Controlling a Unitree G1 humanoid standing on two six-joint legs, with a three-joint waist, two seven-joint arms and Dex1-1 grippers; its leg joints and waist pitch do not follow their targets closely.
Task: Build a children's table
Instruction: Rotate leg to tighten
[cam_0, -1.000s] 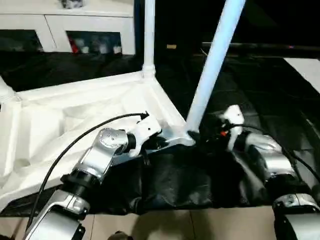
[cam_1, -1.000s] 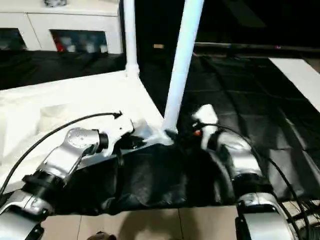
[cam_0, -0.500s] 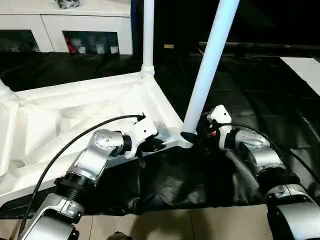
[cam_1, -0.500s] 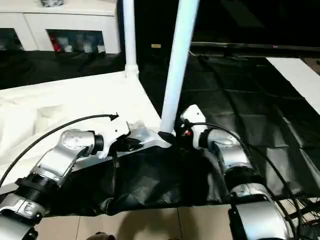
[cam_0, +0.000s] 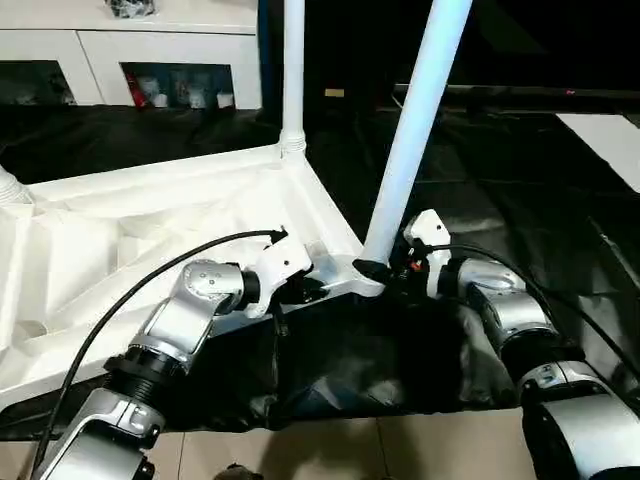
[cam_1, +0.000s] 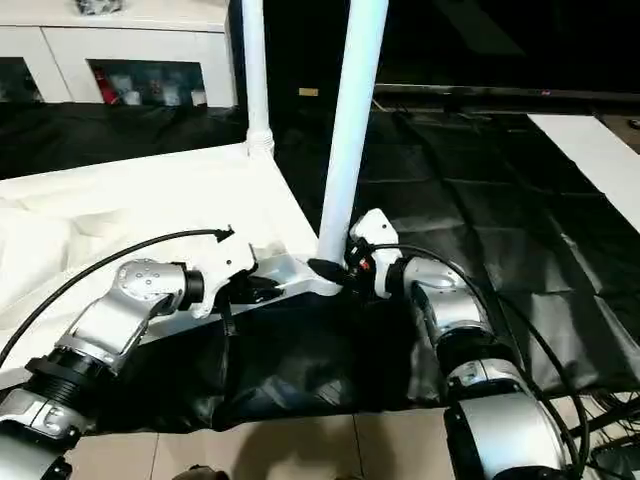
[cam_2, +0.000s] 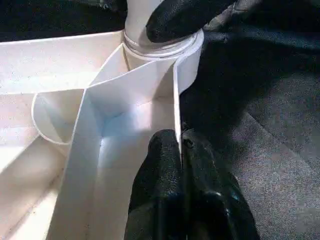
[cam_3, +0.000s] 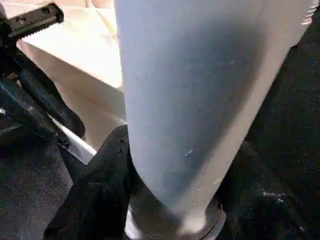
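Table leg (cam_3: 195, 100) between right fingers (cam_3: 100, 200)

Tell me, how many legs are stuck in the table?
3 long white tubular plastic legs: one at the near corner beside the right gripper, one at the far corner, one stub at the left edge. Others may be hidden.

The right gripper (cam_0: 383, 270) has moved in from beside the near corner socket (cam_0: 368, 282) and narrowed around the foot of the leg (cam_0: 410, 140); its fingers (cam_3: 95, 200) now flank the leg on both sides, where a second ago it stood wide open, just clear.
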